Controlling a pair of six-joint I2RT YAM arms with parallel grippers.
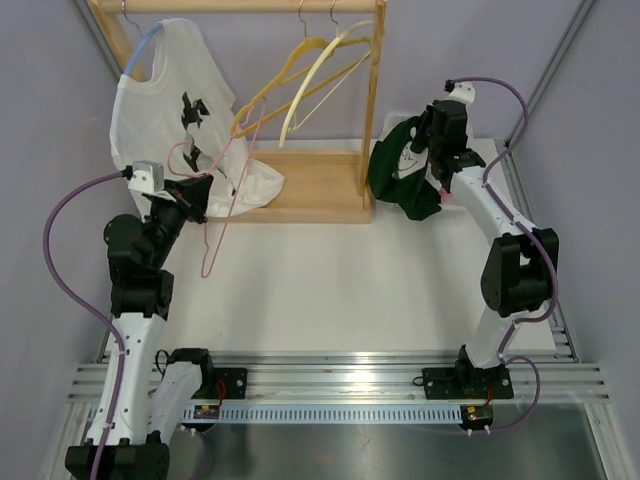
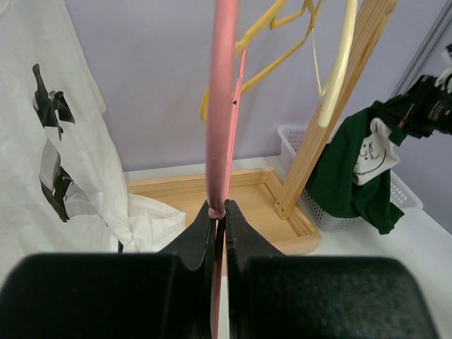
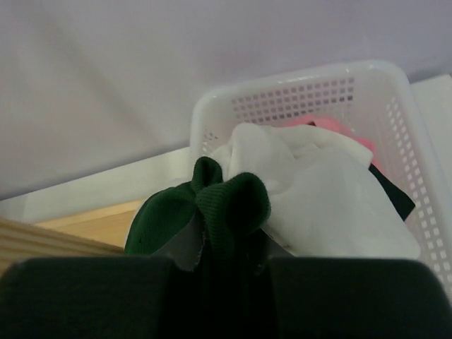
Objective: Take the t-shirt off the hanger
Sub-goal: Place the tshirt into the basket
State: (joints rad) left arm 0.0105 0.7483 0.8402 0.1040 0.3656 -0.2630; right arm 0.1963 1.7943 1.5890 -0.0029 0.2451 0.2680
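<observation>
Your left gripper (image 2: 219,212) has its black fingers clenched on the thin pink plastic hanger (image 2: 222,106), a smooth round rod running up between the jaws; it carries no garment; your right gripper (image 3: 229,240) is pinched on a bunched fold of the dark green cotton t-shirt (image 3: 233,198), whose ribbed edge puffs up above the fingertips; seen from above, that soft shirt (image 1: 400,175) droops in a loose heap from the fingers, just right of the pale wooden rack (image 1: 310,185), off any hanger; beyond it stands the white perforated plastic basket (image 3: 296,85), rounded at the corners, holding a crumpled white cloth (image 3: 318,191) and a strip of pink fabric (image 3: 332,128); on the rack's rail a white printed t-shirt (image 1: 165,100) hangs wrinkled from a blue hanger (image 1: 140,50), beside a bare yellow hanger (image 1: 275,85) and a bare cream hanger (image 1: 320,70), both curved and glossy.
</observation>
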